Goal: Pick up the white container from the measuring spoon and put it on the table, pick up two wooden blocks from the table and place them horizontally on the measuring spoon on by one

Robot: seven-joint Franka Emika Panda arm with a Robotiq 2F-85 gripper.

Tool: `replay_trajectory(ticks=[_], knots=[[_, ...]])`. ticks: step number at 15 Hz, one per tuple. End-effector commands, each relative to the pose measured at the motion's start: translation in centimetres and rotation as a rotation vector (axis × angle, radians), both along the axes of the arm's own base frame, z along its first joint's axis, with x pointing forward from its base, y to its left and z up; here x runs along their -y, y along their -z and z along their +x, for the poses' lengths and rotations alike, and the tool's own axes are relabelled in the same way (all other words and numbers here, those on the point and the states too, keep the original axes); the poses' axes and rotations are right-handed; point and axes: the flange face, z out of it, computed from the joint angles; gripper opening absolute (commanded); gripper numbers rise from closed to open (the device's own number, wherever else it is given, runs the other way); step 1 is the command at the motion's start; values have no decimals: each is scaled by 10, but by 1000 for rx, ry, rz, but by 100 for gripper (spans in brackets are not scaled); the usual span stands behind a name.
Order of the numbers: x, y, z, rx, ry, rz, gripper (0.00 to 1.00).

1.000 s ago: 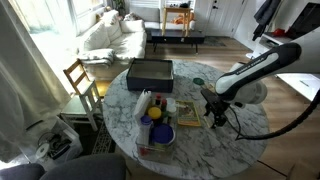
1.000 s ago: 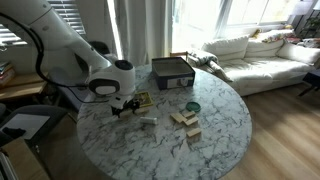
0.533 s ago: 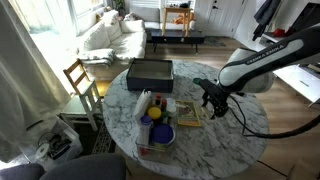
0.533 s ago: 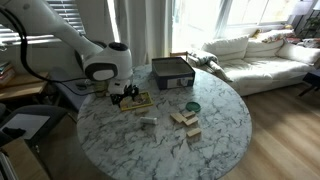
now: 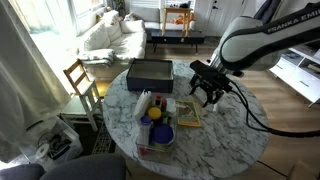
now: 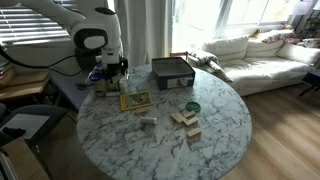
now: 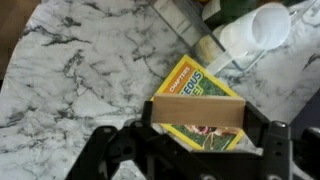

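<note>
In the wrist view my gripper (image 7: 198,120) is shut on a pale tan wooden block (image 7: 196,108), held horizontally across the jaws above a yellow book. In both exterior views the gripper (image 5: 207,90) (image 6: 112,78) hangs well above the marble table. The green measuring spoon lies on the table with nothing on it. More wooden blocks (image 6: 185,121) lie just beside it. A tiny white container (image 6: 148,121) lies on the table between the book and the blocks. In one exterior view my arm hides the spoon and blocks.
A black box (image 5: 150,72) (image 6: 172,72) stands at the far side of the round table (image 5: 235,125). The yellow book (image 5: 187,112) (image 6: 135,100) (image 7: 185,78) lies beneath the gripper. A white bottle (image 7: 252,30) and colourful items (image 5: 155,118) stand beside it.
My gripper has risen from the table beside the book with the wooden block in it. It has moved over the book toward the colourful items.
</note>
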Motion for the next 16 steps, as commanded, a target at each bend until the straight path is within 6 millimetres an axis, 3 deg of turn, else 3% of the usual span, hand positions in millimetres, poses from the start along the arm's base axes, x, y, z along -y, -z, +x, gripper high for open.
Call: replay_trajectory(ticks=[1,5,10,16], knots=[[-31,-15,18,-35,-102,10,60],[-54,-19,43,-82,-147,7,60],[-72,-7,76,-107,-144,-10,60],[-72,6,103,-108,-108,-50,60]])
